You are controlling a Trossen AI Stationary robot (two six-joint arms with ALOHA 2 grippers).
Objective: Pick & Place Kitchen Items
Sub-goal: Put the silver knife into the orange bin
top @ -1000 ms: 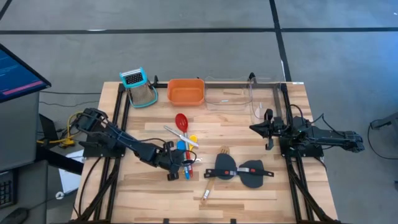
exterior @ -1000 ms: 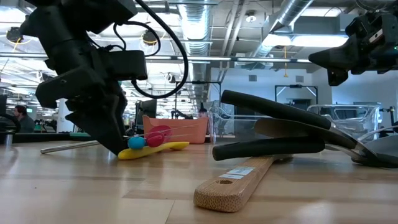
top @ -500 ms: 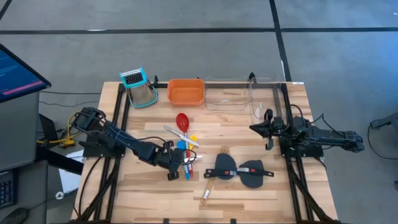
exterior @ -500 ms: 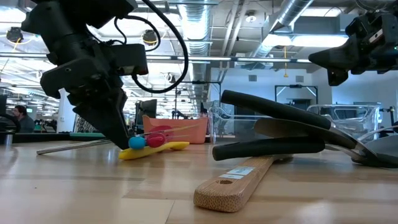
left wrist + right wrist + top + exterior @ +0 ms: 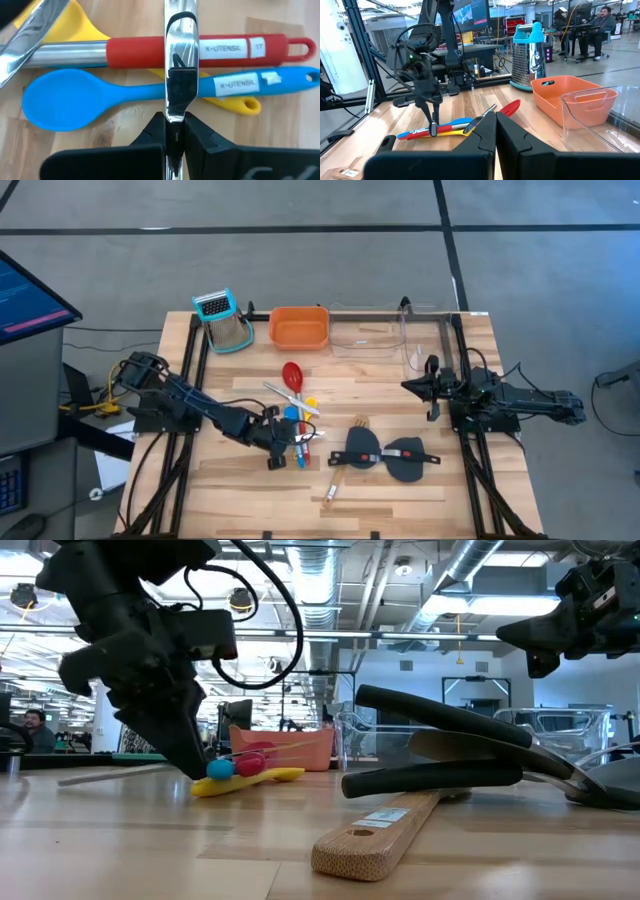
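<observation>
My left gripper (image 5: 173,120) stands over the utensil pile at the table's middle, shut on the silver tongs (image 5: 291,399). Under the tongs lie a red spoon (image 5: 195,50), a blue spoon (image 5: 90,97) and a yellow spoon (image 5: 85,25), the yellow one crossing beneath the other two. To their right lie two black spatulas (image 5: 365,452) and a wooden fork-like spatula (image 5: 345,465). My right gripper (image 5: 412,385) waits shut and level above the table's right side, holding nothing. My left gripper pinches one narrow arm of the tongs (image 5: 175,107) between its two fingers (image 5: 200,137). The fingers slant down from the table's left. The arm runs on away from the fingers, across the handles of the red and blue spoons, and lies on them.
At the far edge stand a box grater (image 5: 225,320), an orange tray (image 5: 298,327) and a clear plastic bin (image 5: 385,330). Bare wood lies along the near edge and at the near left.
My left gripper has shut on the tongs' arm without leaving its place over the spoons. The spoons and spatulas lie as before.
</observation>
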